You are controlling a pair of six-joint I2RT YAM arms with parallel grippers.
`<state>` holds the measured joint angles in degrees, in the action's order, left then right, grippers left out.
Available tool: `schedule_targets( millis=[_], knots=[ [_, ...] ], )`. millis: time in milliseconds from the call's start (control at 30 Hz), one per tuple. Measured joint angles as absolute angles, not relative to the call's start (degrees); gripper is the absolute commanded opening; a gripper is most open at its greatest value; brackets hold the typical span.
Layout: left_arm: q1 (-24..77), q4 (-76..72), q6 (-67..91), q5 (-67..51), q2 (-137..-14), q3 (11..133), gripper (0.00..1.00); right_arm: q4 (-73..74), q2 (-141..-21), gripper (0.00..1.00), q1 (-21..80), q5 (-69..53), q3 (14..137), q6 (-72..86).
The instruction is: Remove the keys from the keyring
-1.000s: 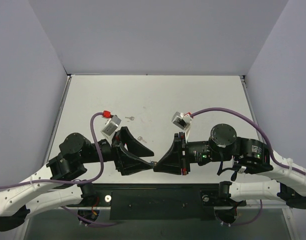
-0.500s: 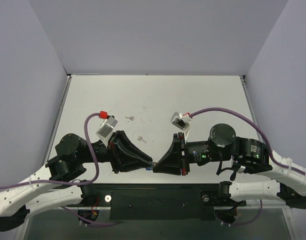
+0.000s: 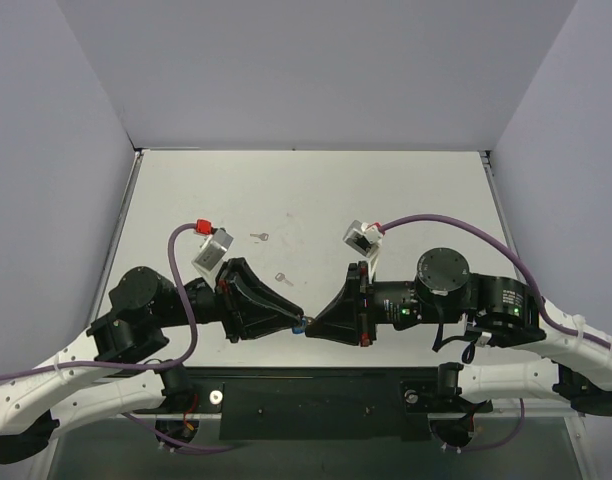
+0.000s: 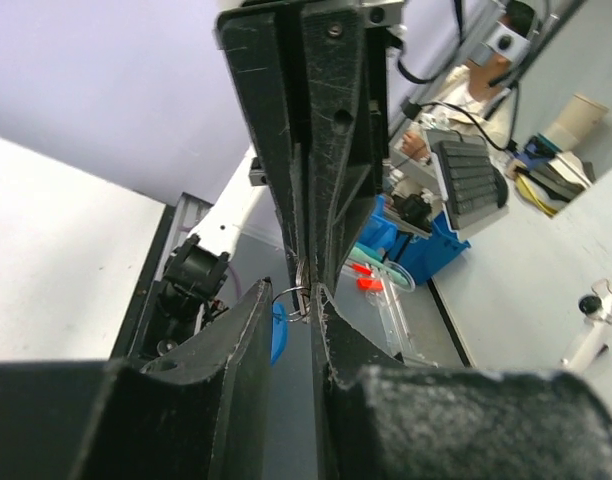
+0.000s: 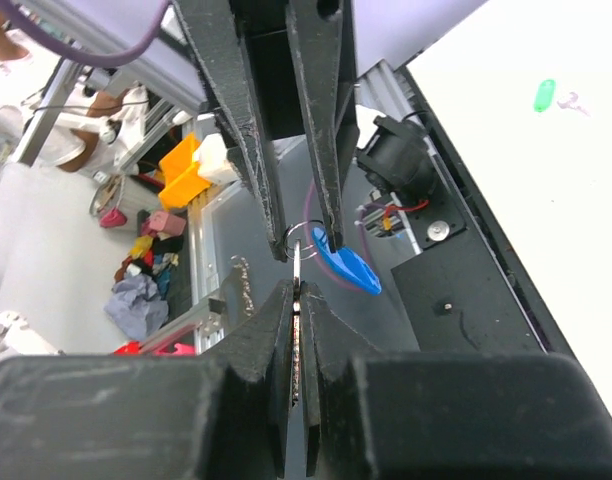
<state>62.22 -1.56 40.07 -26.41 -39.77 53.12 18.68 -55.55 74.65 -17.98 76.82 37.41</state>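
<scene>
Both grippers meet tip to tip above the table's near edge. My right gripper (image 3: 310, 328) (image 5: 297, 285) is shut on a flat silvery key (image 5: 298, 262), which points up into the thin wire keyring (image 5: 304, 238) (image 4: 291, 297). My left gripper (image 3: 298, 323) (image 4: 294, 290) has closed across that ring, one fingertip on each side and both touching it. A blue oblong tag (image 5: 348, 270) (image 4: 277, 332) hangs from the ring beside the left fingers. Two more loose keys (image 3: 258, 237) (image 3: 283, 278) lie on the table behind the grippers.
A green tag (image 5: 544, 95) with a small key lies on the white table (image 3: 406, 190) in the right wrist view. The black base plate (image 3: 316, 395) runs along the near edge under the grippers. Purple cables loop over both wrists.
My left gripper, wide open a second ago, has turned and closed its fingers onto the keyring at the right gripper's tips. The right gripper has shifted only slightly left.
</scene>
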Motion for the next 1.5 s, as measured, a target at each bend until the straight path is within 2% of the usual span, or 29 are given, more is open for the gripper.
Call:
schedule_targets(
  millis=[267,667,700,733,767,800,833,867,1167,1367,1500],
  knots=[
    [62.22,8.12,39.75,-17.30,-41.80,56.95,0.00,22.76,-56.29,0.00,74.67,-9.91,78.59,37.41],
    [62.22,9.72,39.57,-15.03,-42.54,57.14,0.00,24.77,-56.27,0.00,74.67,-6.15,78.59,37.89],
    [62.22,9.74,39.57,-14.94,-42.54,57.14,0.19,24.80,-56.27,0.00,74.67,-6.13,78.59,37.89],
    [62.22,9.76,39.57,-14.90,-42.54,57.14,0.32,24.80,-56.27,0.00,74.67,-6.11,78.59,37.89],
    [62.22,9.80,39.57,-14.79,-42.54,57.14,0.54,24.80,-56.27,0.00,74.67,-6.07,78.59,37.89],
    [62.22,9.85,39.53,-14.74,-42.54,57.17,0.62,24.82,-56.27,0.00,74.67,-6.00,78.59,37.91],
    [62.22,10.00,39.16,-14.74,-42.52,57.19,0.75,24.77,-56.27,0.00,74.67,-5.98,78.59,37.93],
    [62.22,10.57,39.09,-14.59,-42.41,57.25,0.77,24.77,-56.23,0.00,74.67,-5.98,78.59,37.95],
    [62.22,8.78,39.86,-15.88,-36.73,56.88,0.80,24.77,-55.51,0.00,74.67,-9.91,78.59,37.36],
    [62.22,2.44,39.86,-22.28,-35.35,55.51,0.73,24.12,-55.44,0.00,74.67,-16.93,78.59,36.62],
    [62.22,-0.14,39.75,-26.72,-37.39,55.44,0.72,22.48,-55.02,0.00,74.67,-22.61,78.56,35.92]
  ],
)
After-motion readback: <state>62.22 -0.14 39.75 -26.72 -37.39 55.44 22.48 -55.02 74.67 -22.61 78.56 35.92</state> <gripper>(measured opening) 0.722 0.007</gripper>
